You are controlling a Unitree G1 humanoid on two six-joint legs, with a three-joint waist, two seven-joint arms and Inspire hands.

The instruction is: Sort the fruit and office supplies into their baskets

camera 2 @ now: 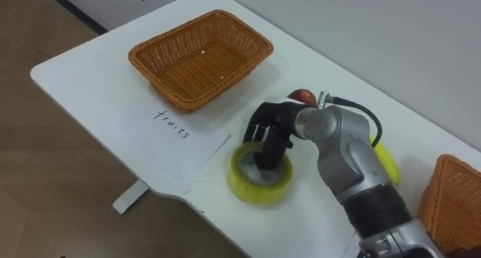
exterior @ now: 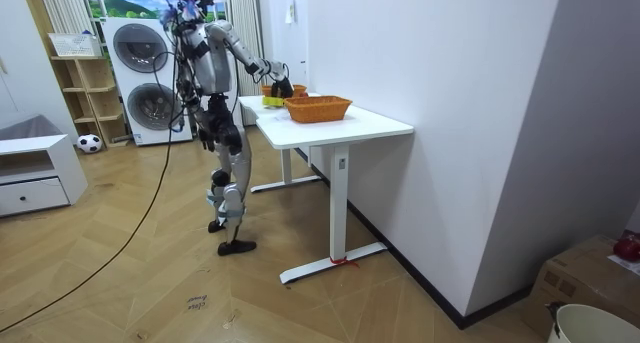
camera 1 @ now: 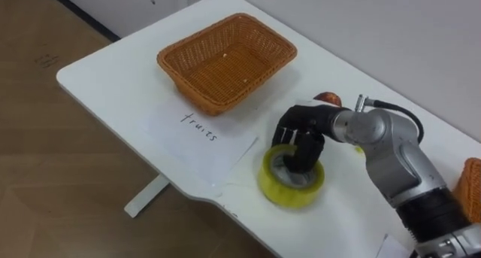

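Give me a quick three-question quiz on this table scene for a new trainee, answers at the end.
1. True or false: the wicker basket beside the paper sheet holds a banana.
2. Which thing is the right hand on? A) a stapler B) the yellow tape roll C) a pencil
3. Fill in: the tape roll lies on the white ____.
Key: 1 false; 2 B; 3 table.
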